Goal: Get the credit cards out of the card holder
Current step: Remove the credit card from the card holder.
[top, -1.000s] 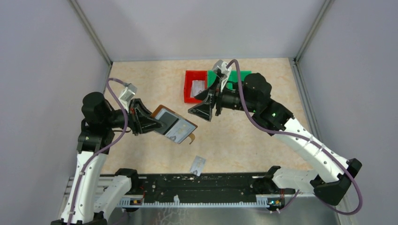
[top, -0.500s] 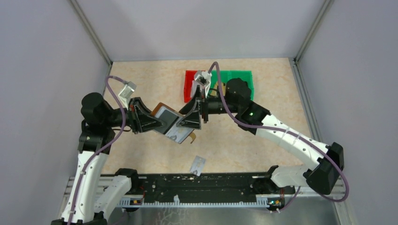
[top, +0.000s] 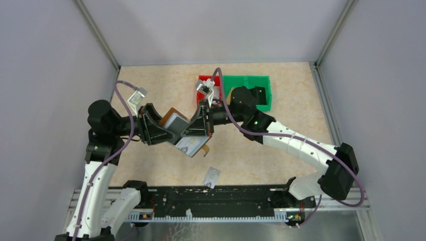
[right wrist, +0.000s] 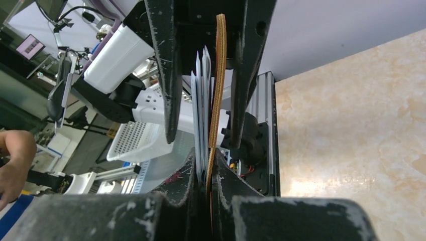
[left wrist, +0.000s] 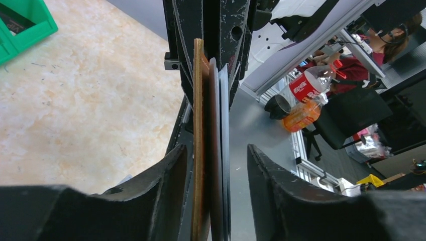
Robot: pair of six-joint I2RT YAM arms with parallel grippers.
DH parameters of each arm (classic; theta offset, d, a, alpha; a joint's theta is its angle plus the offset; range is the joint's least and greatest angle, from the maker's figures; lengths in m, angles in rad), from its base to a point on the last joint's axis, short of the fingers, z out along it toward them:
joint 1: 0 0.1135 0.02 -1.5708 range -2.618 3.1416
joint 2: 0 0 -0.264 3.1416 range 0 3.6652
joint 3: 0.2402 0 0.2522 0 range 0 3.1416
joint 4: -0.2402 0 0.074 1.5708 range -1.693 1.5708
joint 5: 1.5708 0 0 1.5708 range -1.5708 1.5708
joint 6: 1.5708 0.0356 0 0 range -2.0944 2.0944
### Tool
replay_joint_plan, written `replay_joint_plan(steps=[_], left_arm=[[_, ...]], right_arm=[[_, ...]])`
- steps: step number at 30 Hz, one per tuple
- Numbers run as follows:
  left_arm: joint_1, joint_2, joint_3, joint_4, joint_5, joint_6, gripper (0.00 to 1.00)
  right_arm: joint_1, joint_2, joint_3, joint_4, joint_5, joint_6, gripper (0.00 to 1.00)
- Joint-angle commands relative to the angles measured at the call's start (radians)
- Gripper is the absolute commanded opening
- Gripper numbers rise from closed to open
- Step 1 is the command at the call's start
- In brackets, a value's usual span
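Observation:
The brown leather card holder (top: 173,116) hangs open above the table between my two grippers, with pale credit cards (top: 187,141) showing in it. My left gripper (top: 168,131) stands open around its left end; in the left wrist view the holder's brown edge (left wrist: 198,125) and the cards (left wrist: 222,150) run between the spread fingers (left wrist: 166,186), with a gap on the right side. My right gripper (top: 199,129) is shut on the holder's right end; in the right wrist view its jaws pinch the leather (right wrist: 219,75) and the cards (right wrist: 200,105) together. One loose credit card (top: 213,176) lies on the table.
A red bin (top: 202,80) and a green bin (top: 251,86) stand side by side at the back, behind the right arm. The black rail (top: 211,198) with the arm bases runs along the near edge. Grey walls close in both sides.
My right arm swung left from the bins to the holder and shut on its right end. My left gripper, shut on the holder before, has spread its jaws.

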Motion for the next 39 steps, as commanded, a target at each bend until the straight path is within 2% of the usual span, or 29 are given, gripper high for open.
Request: replay_joint_plan(steps=[1, 4, 8, 13, 17, 18, 19, 20, 21, 24, 26, 28, 30, 39], left_arm=[[-0.001, 0.008, -0.018, 0.070, 0.044, -0.065, 0.59], [-0.001, 0.022, -0.024, 0.094, 0.062, -0.102, 0.61], [-0.001, 0.043, -0.021, 0.100, 0.084, -0.139, 0.54], [-0.001, 0.051, -0.018, 0.103, 0.092, -0.154, 0.39], [-0.001, 0.047, -0.024, 0.099, 0.093, -0.136, 0.16], [-0.001, 0.045, -0.024, 0.094, 0.090, -0.127, 0.11], [-0.001, 0.043, -0.022, 0.087, 0.081, -0.116, 0.07], [-0.001, 0.040, -0.020, 0.076, 0.067, -0.101, 0.03], [-0.001, 0.037, -0.018, 0.065, 0.048, -0.086, 0.00], [-0.001, 0.033, -0.015, 0.044, -0.002, -0.051, 0.00], [-0.001, 0.031, -0.011, 0.029, -0.043, -0.035, 0.00], [-0.001, 0.027, -0.008, 0.011, -0.088, -0.022, 0.00], [-0.001, 0.026, -0.008, 0.008, -0.122, -0.020, 0.00], [-0.002, 0.052, 0.006, -0.017, -0.202, -0.052, 0.00]], right_arm=[[0.004, -0.024, 0.021, 0.064, -0.026, 0.001, 0.00], [0.005, -0.024, 0.036, 0.008, -0.037, -0.038, 0.00], [0.004, -0.019, 0.044, -0.012, -0.057, -0.046, 0.00], [0.005, -0.002, 0.079, -0.066, -0.064, -0.079, 0.00], [0.005, 0.002, 0.105, -0.101, -0.051, -0.102, 0.00], [0.005, -0.001, 0.111, -0.113, -0.038, -0.108, 0.07], [0.003, -0.006, 0.116, -0.130, -0.019, -0.114, 0.20], [-0.002, -0.015, 0.119, -0.142, 0.003, -0.119, 0.28], [-0.008, -0.029, 0.116, -0.145, 0.024, -0.120, 0.35], [-0.051, -0.093, 0.095, -0.148, 0.133, -0.097, 0.50], [-0.081, -0.151, 0.072, -0.145, 0.243, -0.078, 0.53], [-0.086, -0.213, 0.057, -0.151, 0.366, -0.075, 0.54], [-0.087, -0.254, 0.032, -0.119, 0.405, -0.041, 0.53], [0.035, -0.221, -0.118, 0.079, 0.386, 0.170, 0.51]])
